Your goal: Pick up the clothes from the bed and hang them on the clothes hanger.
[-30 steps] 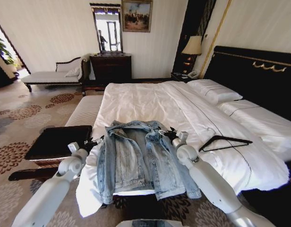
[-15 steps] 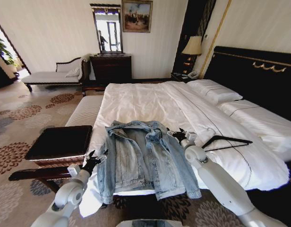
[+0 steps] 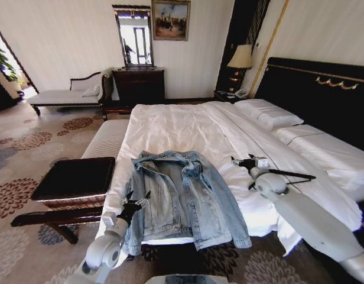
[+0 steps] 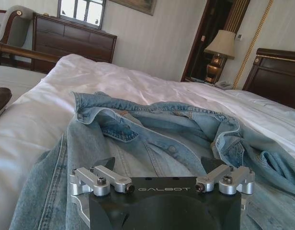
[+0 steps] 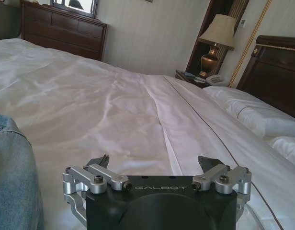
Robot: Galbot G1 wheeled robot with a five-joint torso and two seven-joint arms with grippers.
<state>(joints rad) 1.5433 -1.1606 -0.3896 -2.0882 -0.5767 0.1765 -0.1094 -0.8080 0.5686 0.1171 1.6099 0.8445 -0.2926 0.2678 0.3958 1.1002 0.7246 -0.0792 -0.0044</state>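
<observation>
The light-blue denim clothes (image 3: 182,198) lie spread open, collar away from me, on the near part of the bed (image 3: 182,127). My left gripper (image 3: 136,201) stands open low at the jacket's left sleeve; its wrist view looks across the clothes (image 4: 152,134) over the left gripper (image 4: 159,165). My right gripper (image 3: 244,161) is open over white sheet to the right of the jacket, close to the black clothes hanger (image 3: 297,174), which my arm partly hides. The right gripper (image 5: 154,163) has only the bed (image 5: 119,105) in front of it.
A dark wooden bench (image 3: 72,180) stands by the bed's left side. Pillows (image 3: 267,112) and the black headboard (image 3: 324,89) are on the right. A dresser (image 3: 139,83), a chaise (image 3: 64,94) and a lamp (image 3: 241,58) line the far wall.
The left arm has drawn back from the jacket's left shoulder to its near left sleeve. The right gripper has moved right, off the jacket, to beside the hanger.
</observation>
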